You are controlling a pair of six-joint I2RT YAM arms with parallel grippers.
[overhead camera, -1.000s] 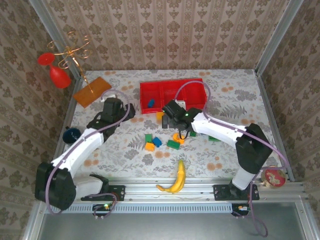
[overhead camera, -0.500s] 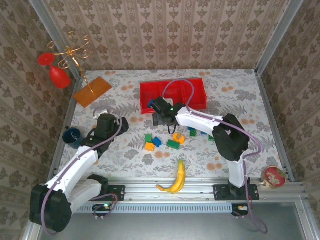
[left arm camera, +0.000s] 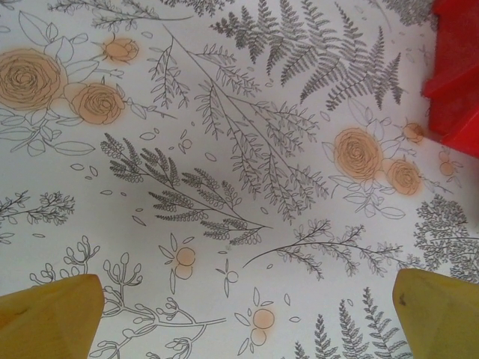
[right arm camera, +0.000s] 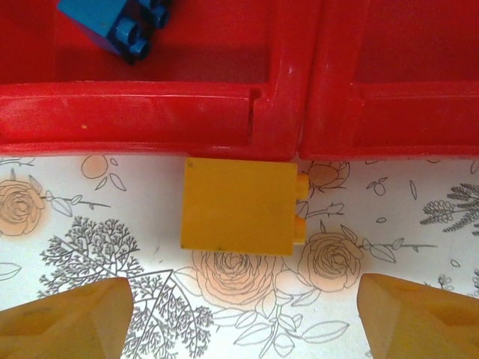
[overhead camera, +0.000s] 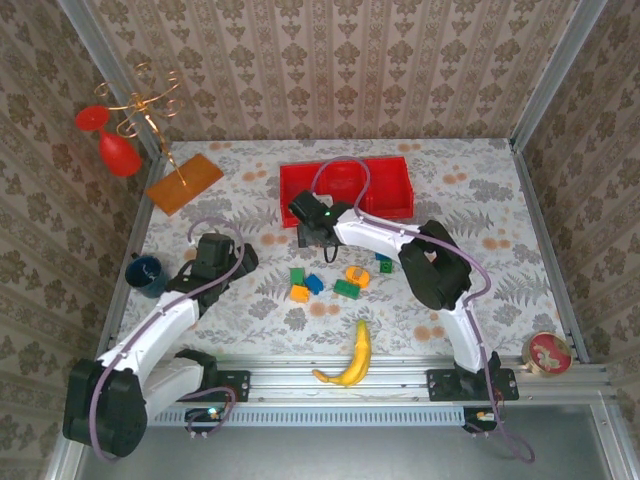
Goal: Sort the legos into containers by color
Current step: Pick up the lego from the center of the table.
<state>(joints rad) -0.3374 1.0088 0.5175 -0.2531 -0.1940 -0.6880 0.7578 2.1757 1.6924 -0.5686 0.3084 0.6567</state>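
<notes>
In the right wrist view an orange lego (right arm camera: 239, 207) lies on the table, touching the front wall of the red tray (right arm camera: 150, 120). A blue lego (right arm camera: 112, 22) sits in the tray's left container. My right gripper (right arm camera: 243, 321) is open just short of the orange lego, nothing between its fingers (right arm camera: 67, 321). From above, my right gripper (overhead camera: 316, 238) hangs at the tray's (overhead camera: 392, 175) front left. Loose legos lie nearer: green (overhead camera: 297, 274), orange (overhead camera: 299, 293), blue (overhead camera: 314, 283), green (overhead camera: 346, 289), orange (overhead camera: 357, 274). My left gripper (overhead camera: 232, 255) is open over bare cloth.
A yellow banana (overhead camera: 350, 358) lies near the front rail. A dark blue cup (overhead camera: 146, 273) stands at the left beside the left arm. An orange board (overhead camera: 184, 182) and a red glass on a stand (overhead camera: 112, 145) are at the back left. A corner of the red tray (left arm camera: 456, 75) shows.
My right gripper has swung left along the tray's front to its left end. The left arm has drawn back toward the near left, away from the tray.
</notes>
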